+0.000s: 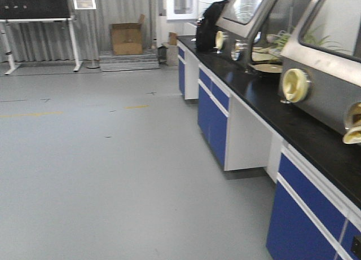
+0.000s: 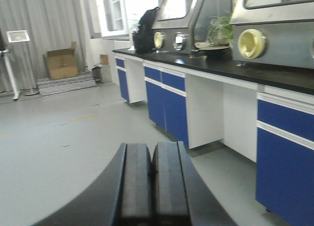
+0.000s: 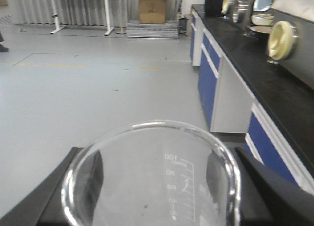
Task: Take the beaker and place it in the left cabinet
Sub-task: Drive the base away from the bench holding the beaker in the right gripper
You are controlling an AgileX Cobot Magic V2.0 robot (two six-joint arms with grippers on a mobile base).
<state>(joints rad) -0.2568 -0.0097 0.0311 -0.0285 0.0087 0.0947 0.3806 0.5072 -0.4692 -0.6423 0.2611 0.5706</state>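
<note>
Two claws for us: our right gripper (image 3: 158, 209) grips the beaker (image 3: 147, 182), rim close at the near edge, blue counter (image 3: 219, 86) to its right. Our left gripper (image 2: 153, 163) sits pinched closed.

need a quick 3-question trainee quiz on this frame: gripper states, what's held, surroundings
1. True or false: the jaws of the left gripper are open.
2. Multiple choice: the drawer fronts under the black counter are A) red, B) blue, C) green.
3. Fill in: the beaker sits between the jaws of the ___ gripper.

Key:
1. False. The left gripper's jaws are shut, pads together, with nothing between them.
2. B.
3. Right. The right gripper is shut on the beaker, one jaw on each side of the glass.
</note>
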